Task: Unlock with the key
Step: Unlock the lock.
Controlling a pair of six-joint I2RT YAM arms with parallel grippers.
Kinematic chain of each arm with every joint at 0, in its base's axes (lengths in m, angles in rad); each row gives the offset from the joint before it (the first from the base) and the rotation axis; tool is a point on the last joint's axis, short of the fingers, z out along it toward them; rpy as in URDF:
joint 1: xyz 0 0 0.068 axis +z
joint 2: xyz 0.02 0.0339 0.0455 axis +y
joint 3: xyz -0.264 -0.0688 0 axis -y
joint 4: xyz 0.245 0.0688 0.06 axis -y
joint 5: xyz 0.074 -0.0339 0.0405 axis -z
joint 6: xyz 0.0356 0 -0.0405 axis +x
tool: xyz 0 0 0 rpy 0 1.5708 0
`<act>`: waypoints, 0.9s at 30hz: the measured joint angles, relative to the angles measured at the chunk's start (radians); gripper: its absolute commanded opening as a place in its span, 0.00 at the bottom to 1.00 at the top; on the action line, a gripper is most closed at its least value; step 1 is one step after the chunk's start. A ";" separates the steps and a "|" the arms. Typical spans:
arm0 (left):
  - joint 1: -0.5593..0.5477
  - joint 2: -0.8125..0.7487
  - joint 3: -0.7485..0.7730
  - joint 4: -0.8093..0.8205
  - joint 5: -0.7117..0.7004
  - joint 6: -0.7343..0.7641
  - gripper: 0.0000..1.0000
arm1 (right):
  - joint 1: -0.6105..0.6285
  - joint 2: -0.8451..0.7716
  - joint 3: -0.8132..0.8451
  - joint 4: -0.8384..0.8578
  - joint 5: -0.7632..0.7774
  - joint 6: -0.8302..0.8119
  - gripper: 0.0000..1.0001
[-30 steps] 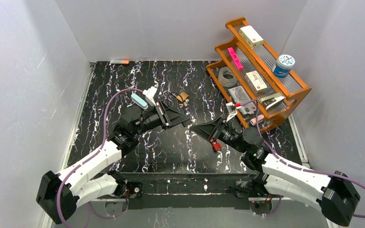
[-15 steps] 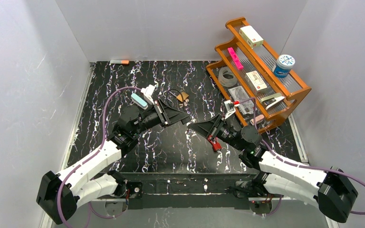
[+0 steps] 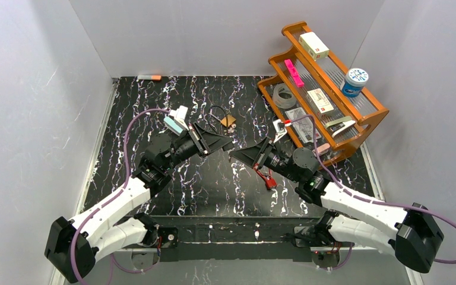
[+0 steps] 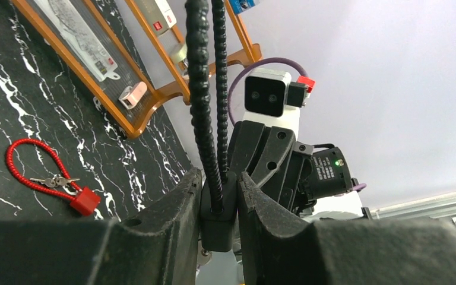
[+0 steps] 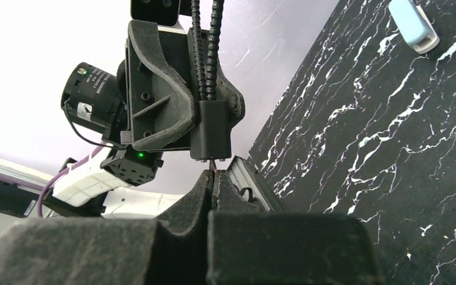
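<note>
Above the marbled table (image 3: 154, 95), we saw the left gripper (image 4: 218, 205) clamped narrowly on the black cable lock (image 5: 211, 133). The right gripper (image 5: 214, 178), fingers pressed together, sat just beneath it; what it pinched we couldn't tell.

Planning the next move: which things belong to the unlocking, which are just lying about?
In the job: black cable lock, left end effector gripping it, right end effector shut on the key.
Lying about: red cable lock, pale blue block, wooden rack.
</note>
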 measured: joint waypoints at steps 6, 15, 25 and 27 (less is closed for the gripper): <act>0.000 -0.013 0.008 -0.108 -0.076 -0.007 0.00 | 0.003 0.024 0.058 -0.117 0.035 -0.087 0.01; 0.000 0.002 0.054 -0.248 -0.182 -0.043 0.00 | 0.001 0.099 0.134 -0.186 0.054 -0.325 0.01; -0.004 0.017 0.055 -0.175 -0.163 -0.074 0.00 | -0.238 0.181 0.091 0.069 -0.269 -0.049 0.01; -0.003 0.021 0.055 -0.161 -0.166 -0.080 0.00 | -0.253 0.204 0.091 0.117 -0.299 -0.005 0.01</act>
